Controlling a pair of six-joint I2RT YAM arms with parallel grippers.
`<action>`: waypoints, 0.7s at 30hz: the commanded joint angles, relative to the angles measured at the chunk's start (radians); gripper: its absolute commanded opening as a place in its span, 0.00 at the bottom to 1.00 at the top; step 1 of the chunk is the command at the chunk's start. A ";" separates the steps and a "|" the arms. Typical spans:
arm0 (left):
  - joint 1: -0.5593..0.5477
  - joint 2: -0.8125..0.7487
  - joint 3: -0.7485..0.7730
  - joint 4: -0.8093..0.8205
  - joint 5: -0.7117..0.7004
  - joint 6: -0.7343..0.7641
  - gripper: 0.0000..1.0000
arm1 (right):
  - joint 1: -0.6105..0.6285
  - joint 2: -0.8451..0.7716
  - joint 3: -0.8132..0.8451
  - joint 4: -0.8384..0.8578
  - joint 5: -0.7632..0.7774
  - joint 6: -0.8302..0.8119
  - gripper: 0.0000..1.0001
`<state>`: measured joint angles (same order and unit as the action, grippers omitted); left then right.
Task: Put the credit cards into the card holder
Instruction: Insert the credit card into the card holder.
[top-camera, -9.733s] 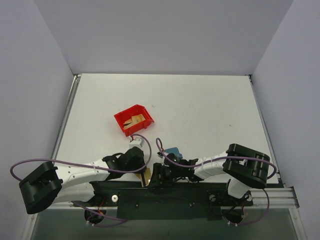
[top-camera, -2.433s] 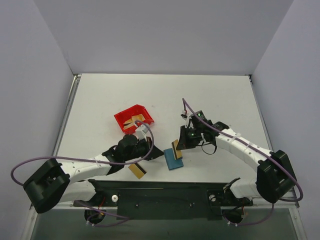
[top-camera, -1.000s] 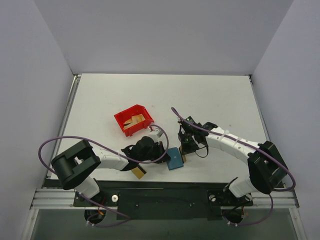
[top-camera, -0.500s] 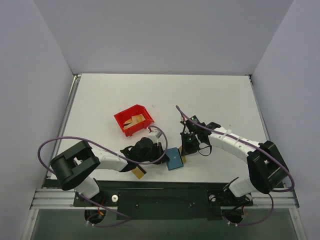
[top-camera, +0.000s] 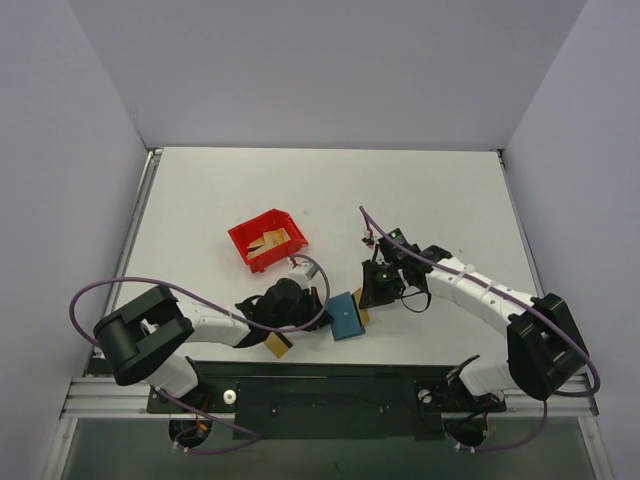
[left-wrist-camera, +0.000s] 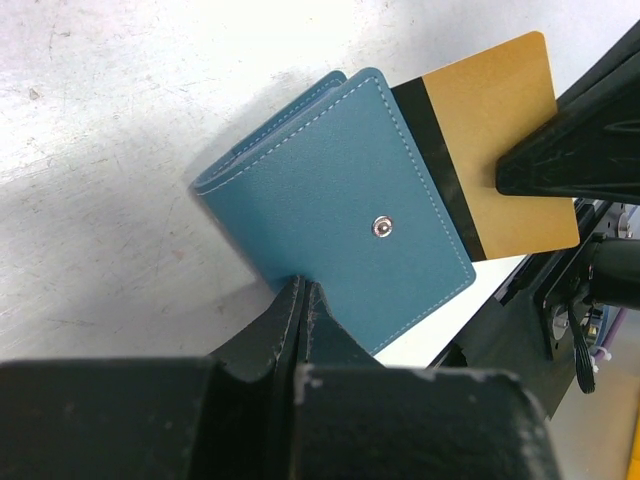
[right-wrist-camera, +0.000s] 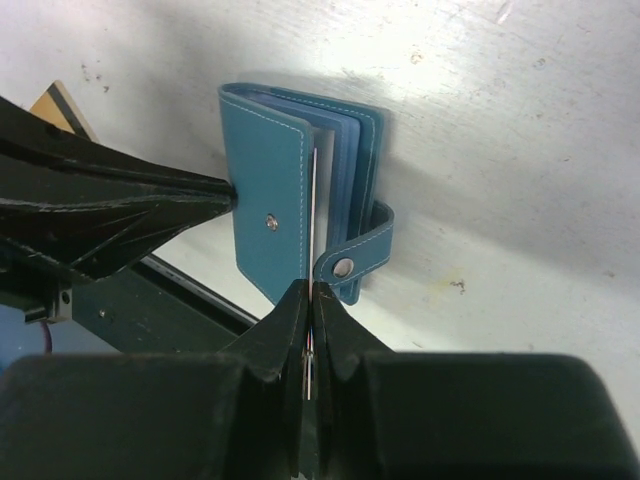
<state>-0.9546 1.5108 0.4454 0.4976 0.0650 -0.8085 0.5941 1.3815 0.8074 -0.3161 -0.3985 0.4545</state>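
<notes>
Left fingers (left-wrist-camera: 262, 335) pinching wallet (left-wrist-camera: 330, 200) cover; right fingers (right-wrist-camera: 272, 340) gripping card (left-wrist-camera: 500, 140), its edge sitting between wallet leaves.

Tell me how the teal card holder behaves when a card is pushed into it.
The card holder is probably floppy: its leaves fan apart, its snap tab curls loose. It looks light and apt to slide on the smooth table, so the left claw pinching its cover likely matters while the right claw holds the credit card at its opening.
</notes>
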 joint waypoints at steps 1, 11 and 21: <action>-0.001 -0.023 -0.016 0.013 -0.013 -0.009 0.00 | -0.007 -0.039 -0.008 0.006 -0.052 0.007 0.00; -0.001 0.000 -0.034 0.033 -0.011 -0.015 0.00 | -0.002 -0.058 -0.031 0.109 -0.172 0.071 0.00; -0.001 0.055 -0.042 0.070 0.002 -0.021 0.00 | 0.061 0.043 -0.034 0.213 -0.172 0.127 0.00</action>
<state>-0.9543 1.5417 0.4149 0.5320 0.0612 -0.8310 0.6170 1.3865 0.7719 -0.1528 -0.5526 0.5533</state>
